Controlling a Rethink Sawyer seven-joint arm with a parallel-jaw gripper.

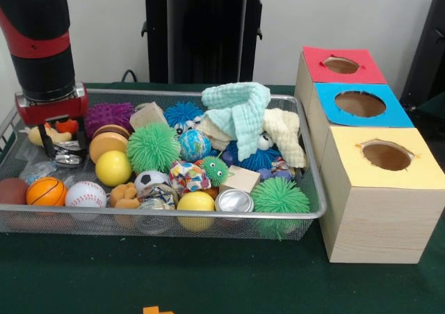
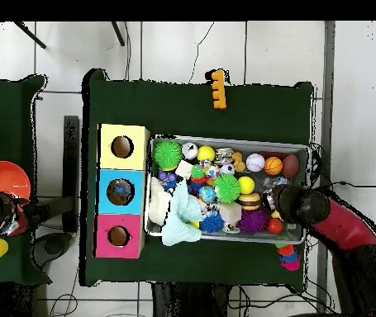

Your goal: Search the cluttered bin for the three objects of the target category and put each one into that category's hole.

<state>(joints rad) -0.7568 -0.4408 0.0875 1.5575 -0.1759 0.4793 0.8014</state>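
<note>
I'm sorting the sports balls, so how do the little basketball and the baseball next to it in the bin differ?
The basketball is orange with black lines; the baseball is white with red stitching. The basketball lies nearer the bin's end, while the baseball sits beside the yellow ball. Both are round, look about the same size, and rest against the bin's front wall.

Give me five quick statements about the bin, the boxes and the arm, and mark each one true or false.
1. The gripper is down inside the wire bin, at the end farthest from the boxes. True.
2. The yellow-topped box sits between the red and blue ones. False: the blue-topped box is in the middle, and the red-topped box is at the other end.
3. A pale green cloth lies on top of the pile. True.
4. The basketball sits right beside the baseball. True.
5. The bin is empty. False: it is crowded with toys.
</note>
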